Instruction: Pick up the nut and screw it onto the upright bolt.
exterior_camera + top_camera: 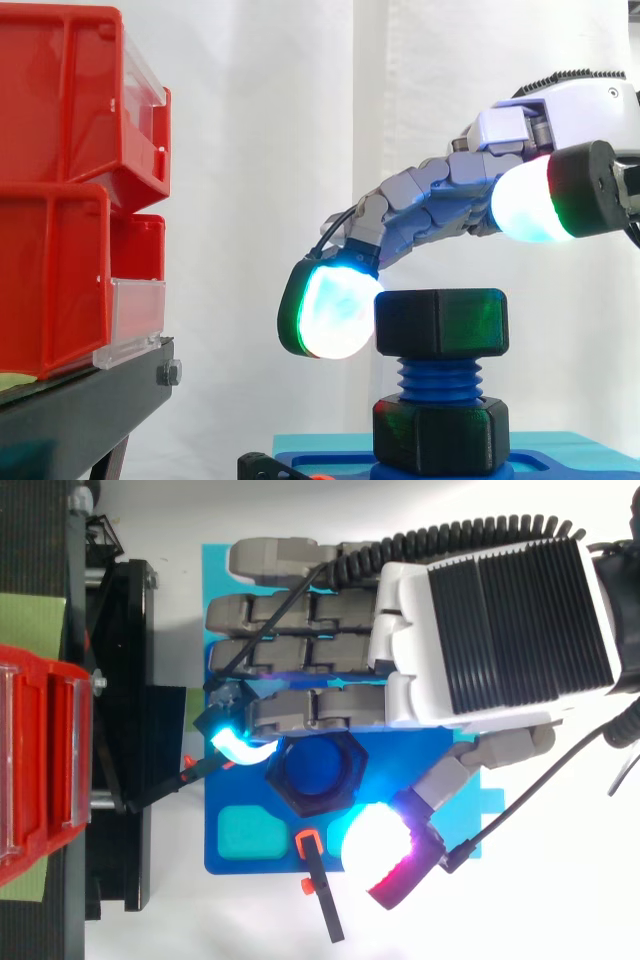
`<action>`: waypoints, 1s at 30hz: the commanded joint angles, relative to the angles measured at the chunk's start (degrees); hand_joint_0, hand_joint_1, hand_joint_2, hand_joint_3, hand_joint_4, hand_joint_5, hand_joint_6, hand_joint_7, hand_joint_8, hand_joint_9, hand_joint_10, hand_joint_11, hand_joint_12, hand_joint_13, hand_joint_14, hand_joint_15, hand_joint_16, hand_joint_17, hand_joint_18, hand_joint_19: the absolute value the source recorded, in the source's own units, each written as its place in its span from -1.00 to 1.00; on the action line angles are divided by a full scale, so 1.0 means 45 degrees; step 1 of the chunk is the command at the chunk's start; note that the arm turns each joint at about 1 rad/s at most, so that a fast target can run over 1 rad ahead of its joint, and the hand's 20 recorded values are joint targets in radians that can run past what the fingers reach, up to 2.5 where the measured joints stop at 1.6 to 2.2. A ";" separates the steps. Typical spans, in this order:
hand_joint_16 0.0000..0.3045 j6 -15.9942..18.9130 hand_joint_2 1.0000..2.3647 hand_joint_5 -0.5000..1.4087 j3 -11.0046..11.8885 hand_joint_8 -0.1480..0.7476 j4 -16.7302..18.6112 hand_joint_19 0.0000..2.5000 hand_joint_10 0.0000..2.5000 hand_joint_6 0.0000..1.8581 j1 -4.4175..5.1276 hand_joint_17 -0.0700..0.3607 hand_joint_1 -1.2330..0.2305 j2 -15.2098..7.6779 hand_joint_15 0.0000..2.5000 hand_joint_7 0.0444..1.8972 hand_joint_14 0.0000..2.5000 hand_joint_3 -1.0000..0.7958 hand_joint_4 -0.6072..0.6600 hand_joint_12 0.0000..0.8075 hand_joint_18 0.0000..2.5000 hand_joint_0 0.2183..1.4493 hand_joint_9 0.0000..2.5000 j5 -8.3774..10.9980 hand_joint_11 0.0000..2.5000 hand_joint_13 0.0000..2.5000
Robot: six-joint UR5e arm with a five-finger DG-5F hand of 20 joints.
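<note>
Two red bins (60,190) sit stacked at the far left on a black stand (90,400), their clear front lips facing the work. To the right of them, in the side view, a glowing cyan-white fingertip (330,310) hangs at the end of a finger that bends downward, and its pad presses against the left face of the black nut (440,322). The nut sits level on top of the upright blue bolt (440,375), with a few turns of thread bare beneath it. Below the thread a second black hex piece (440,432) sits against the blue base plate (235,865). From above, the nut shows as a dark hexagon with the bolt's blue end in its middle, and a small orange-and-black clamp (310,845) lies on the plate just in front of it. Further right, the thumb's pad (530,205) glows white, raised higher than the nut and apart from it. The hand (490,630) reaches in from the right in a loose, open spread, gripping nothing, touching the nut with that one fingertip alone.
</note>
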 commanded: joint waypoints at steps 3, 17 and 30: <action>-0.67 0.0000 -1.00 -0.61 -0.0013 -0.04 0.0102 -1.00 -1.00 -0.46 -0.0048 -0.14 0.36 -0.0010 -1.00 -0.24 -1.00 -0.44 0.32 -0.07 -1.00 -0.63 -0.64 -0.0009 -1.00 -0.97; -0.72 0.0000 -1.00 -0.52 -0.0013 0.01 0.0121 -1.00 -1.00 -0.46 -0.0224 -0.23 0.34 -0.0010 -1.00 0.09 -1.00 -0.44 0.40 -0.15 -1.00 -0.58 -0.43 -0.0028 -1.00 -0.80; -0.78 -0.0019 -1.00 -0.42 -0.0013 -0.05 0.0121 -1.00 -1.00 -0.46 -0.0419 -0.32 0.33 0.0009 -1.00 0.39 -1.00 -0.44 0.25 -0.26 -0.77 -0.55 -0.09 -0.0263 -1.00 -0.55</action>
